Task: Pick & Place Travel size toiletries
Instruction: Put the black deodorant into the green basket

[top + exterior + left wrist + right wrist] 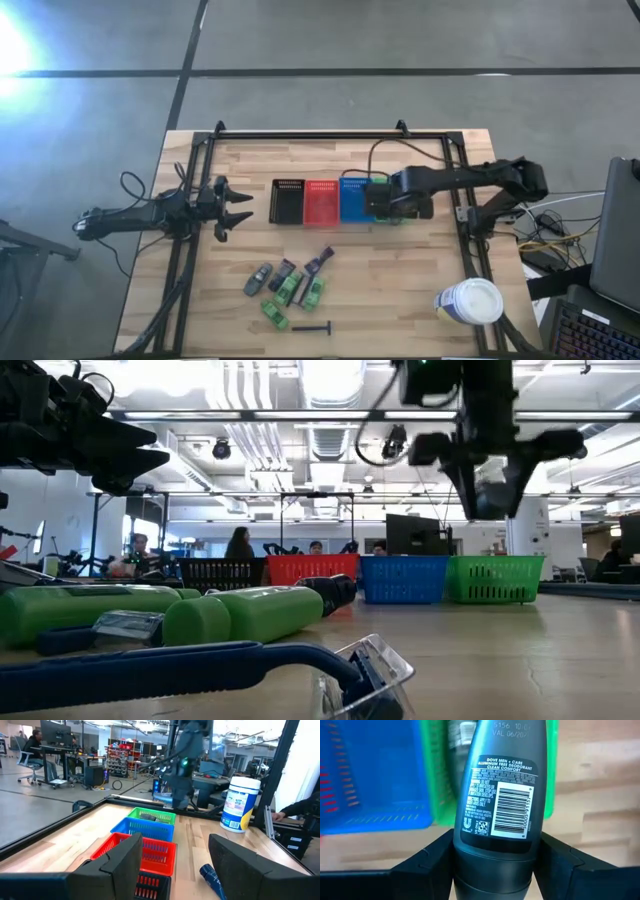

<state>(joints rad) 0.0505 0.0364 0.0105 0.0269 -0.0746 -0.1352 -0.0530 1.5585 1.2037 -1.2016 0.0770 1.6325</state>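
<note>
Four small baskets stand in a row on the table, black (287, 201), red (321, 202), blue (353, 199) and green (386, 215); the green basket serves as landmark here. The right gripper (383, 203) hangs directly above it, its jaws clamped on a grey deodorant stick (496, 802), label toward the wrist camera and the far end pointing down into the basket. Another grey piece (456, 733) already lies inside the green basket, partly hidden behind the stick. The remaining toiletries (292, 288), green bottles and grey and dark pieces, with a thin dark razor (312, 327) at the near edge of the group, lie well apart from the green basket, toward the front of the table. The left gripper (234, 205) waits beyond the black basket, on the far side of the row from the green one, jaws apart and holding nothing. A white tub (470, 302) stands near the table's front corner on the green basket's side. To place the stick well, the judgement is: keep it centred between the basket walls, lower until its end is below the rim, then release, so that it does not catch the mesh edge or tip out onto the table
</note>
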